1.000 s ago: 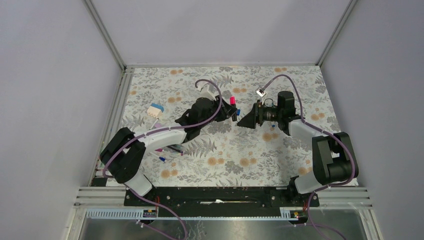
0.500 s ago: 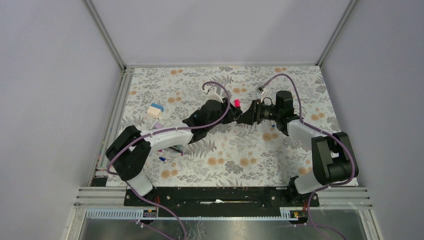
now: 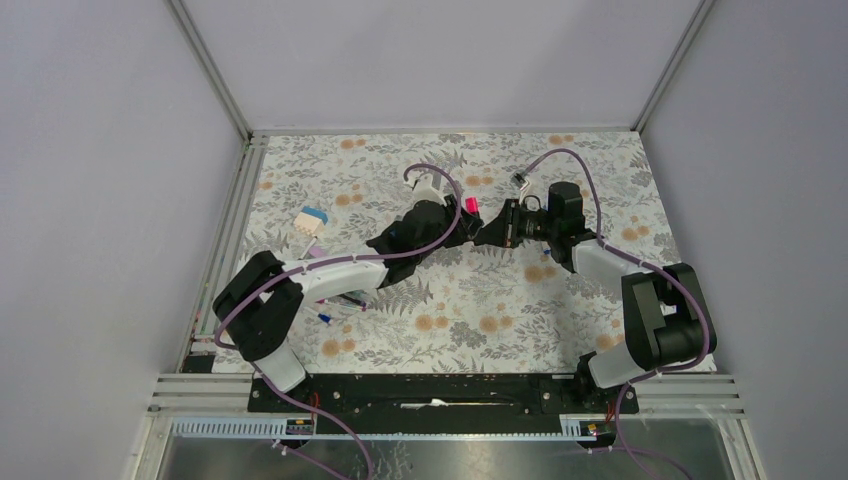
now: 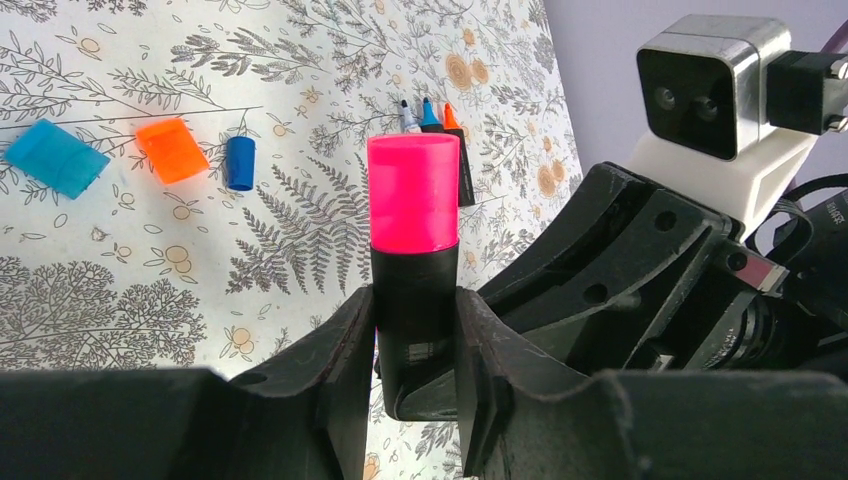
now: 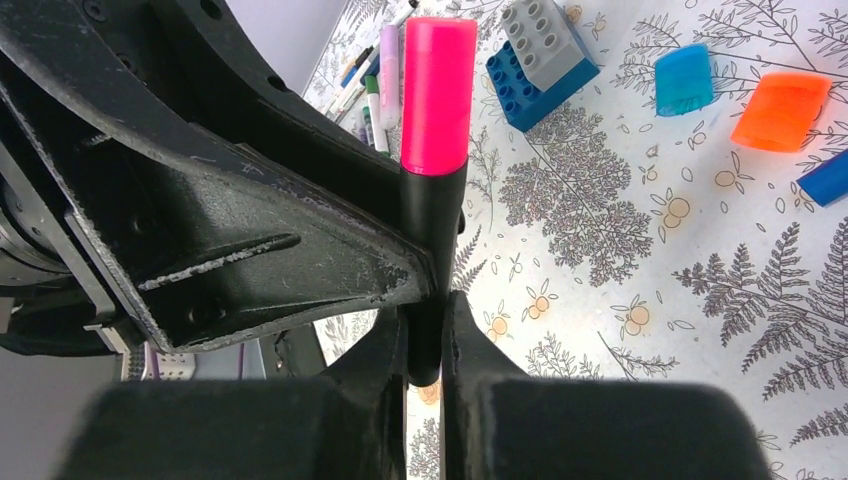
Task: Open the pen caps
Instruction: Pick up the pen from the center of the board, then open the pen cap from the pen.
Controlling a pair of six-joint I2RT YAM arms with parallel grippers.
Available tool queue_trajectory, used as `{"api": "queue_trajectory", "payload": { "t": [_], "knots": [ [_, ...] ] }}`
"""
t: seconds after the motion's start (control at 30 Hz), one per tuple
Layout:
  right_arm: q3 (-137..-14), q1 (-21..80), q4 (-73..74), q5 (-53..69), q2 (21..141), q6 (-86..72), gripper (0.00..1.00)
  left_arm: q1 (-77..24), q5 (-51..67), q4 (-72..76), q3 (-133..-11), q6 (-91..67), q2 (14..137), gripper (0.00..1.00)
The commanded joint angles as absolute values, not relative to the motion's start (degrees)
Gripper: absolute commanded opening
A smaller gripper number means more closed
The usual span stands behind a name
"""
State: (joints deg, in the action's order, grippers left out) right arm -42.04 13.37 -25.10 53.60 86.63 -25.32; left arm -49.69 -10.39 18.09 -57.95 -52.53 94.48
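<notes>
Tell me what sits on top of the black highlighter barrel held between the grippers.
A pink cap sits on the highlighter barrel. Its tip is hidden under the cap; its lower end is covered by the left gripper and right gripper clamped on it.

Your floral table (image 3: 470, 300) carries a light-blue cap (image 4: 55, 158), an orange cap (image 4: 172, 150), a dark-blue cap (image 4: 239, 162), a block (image 5: 545, 55) and loose pens (image 5: 388, 60).
</notes>
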Motion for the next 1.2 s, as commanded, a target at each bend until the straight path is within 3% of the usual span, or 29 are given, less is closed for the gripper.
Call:
{"api": "queue_trajectory", "payload": {
  "t": [0.0,0.07,0.13,0.33,0.53,0.7,0.9,1.17],
  "knots": [
    [-44.5,13.9,-25.0,53.3,86.8,-23.5,0.0,-51.5,-7.7,23.9,-59.4,-53.3,93.1,0.15],
    [-45.2,13.8,-23.4,54.7,86.8,-21.5,0.0,-51.4,-7.6,23.9,-58.9,-51.4,91.8,0.39],
    [-45.7,13.6,-22.1,57.3,86.7,-19.4,0.0,-50.6,-6.8,24.5,-58.1,-48.6,89.6,0.57],
    [-48.2,12.7,-18.1,66.5,88.1,-14.8,0.0,-46.4,-1.9,26.1,-52.9,-40.8,81.2,0.97],
    [-48.3,12.7,-18.2,71.5,88.4,-12.8,0.0,-41.4,5.0,31.0,-45.9,-35.4,73.1,0.99],
    [-47.5,12.7,-23.0,77.5,89.3,-15.9,0.0,-35.6,19.3,45.8,-38.3,-38.8,70.0,0.99],
    [-45.6,13.1,-31.5,80.3,89.3,-22.3,0.0,-33.7,31.1,52.7,-40.0,-45.7,76.1,0.99],
    [-45.7,13.7,-31.6,81.2,89.3,-22.4,0.0,-33.7,35.8,63.2,-43.0,-56.3,86.9,0.99]
  ]
}}
